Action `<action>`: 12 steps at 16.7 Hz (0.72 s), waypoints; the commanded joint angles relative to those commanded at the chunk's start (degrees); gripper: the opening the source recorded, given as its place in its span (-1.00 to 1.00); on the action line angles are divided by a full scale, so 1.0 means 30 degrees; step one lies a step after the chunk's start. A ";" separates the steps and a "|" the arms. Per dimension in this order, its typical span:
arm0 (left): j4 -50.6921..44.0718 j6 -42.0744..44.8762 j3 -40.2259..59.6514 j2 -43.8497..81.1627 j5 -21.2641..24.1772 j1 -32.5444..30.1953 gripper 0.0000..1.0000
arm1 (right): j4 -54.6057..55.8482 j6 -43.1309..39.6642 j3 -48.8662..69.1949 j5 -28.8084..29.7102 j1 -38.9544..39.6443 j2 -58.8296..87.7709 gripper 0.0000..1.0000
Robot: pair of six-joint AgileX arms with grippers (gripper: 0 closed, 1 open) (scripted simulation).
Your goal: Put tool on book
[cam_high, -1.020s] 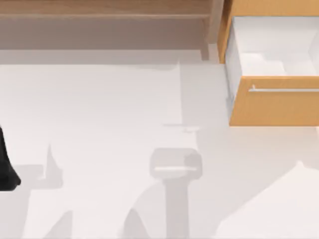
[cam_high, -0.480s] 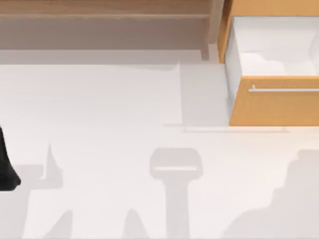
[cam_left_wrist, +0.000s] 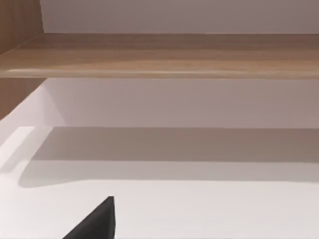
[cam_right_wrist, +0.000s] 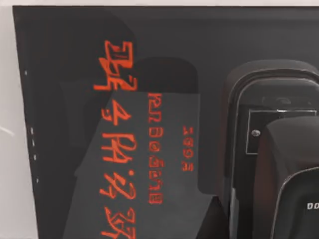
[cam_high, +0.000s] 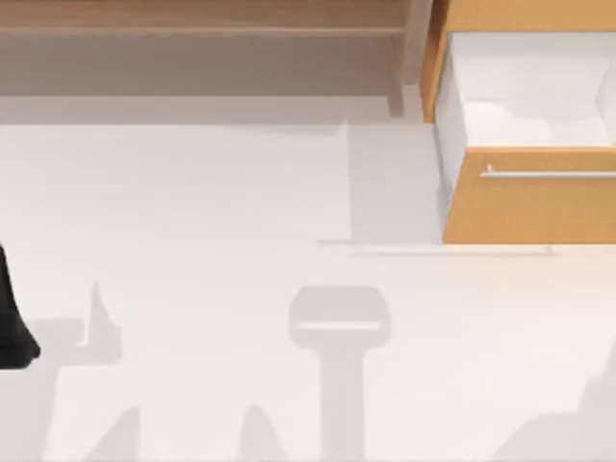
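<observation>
The book [cam_right_wrist: 124, 99] is black with orange-red lettering on its cover and lies flat, seen close up in the right wrist view. A black rounded body with pale edges and a small framed panel [cam_right_wrist: 279, 149] sits over the book's cover, very near the camera. It may be the tool, but I cannot tell whether it rests on the book or is held above it. My right gripper is over the book, hidden behind this body. My left gripper [cam_high: 12, 332] stays parked at the table's left edge, and a black corner of it [cam_left_wrist: 97, 224] shows in the left wrist view.
An orange drawer [cam_high: 529, 202] with a silver handle stands pulled open at the back right, its white inside bare. A wooden shelf [cam_high: 202, 29] runs along the back. The white table [cam_high: 212, 212] carries grey arm shadows near its front.
The big grey shadow at the table's front right has shrunk toward the lower right corner. The left arm has not moved.
</observation>
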 joint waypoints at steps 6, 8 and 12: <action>0.0000 0.0000 0.0000 0.0000 0.0000 0.0000 1.00 | 0.0670 0.0072 -0.0377 -0.0013 0.0099 0.0250 -1.00; 0.0000 0.0000 0.0000 0.0000 0.0000 0.0000 1.00 | 0.1556 0.0102 -0.0908 0.0000 0.0107 0.0623 -1.00; 0.0000 0.0000 0.0000 0.0000 0.0000 0.0000 1.00 | 0.2358 0.0129 -0.1390 0.0012 0.0114 0.0961 -1.00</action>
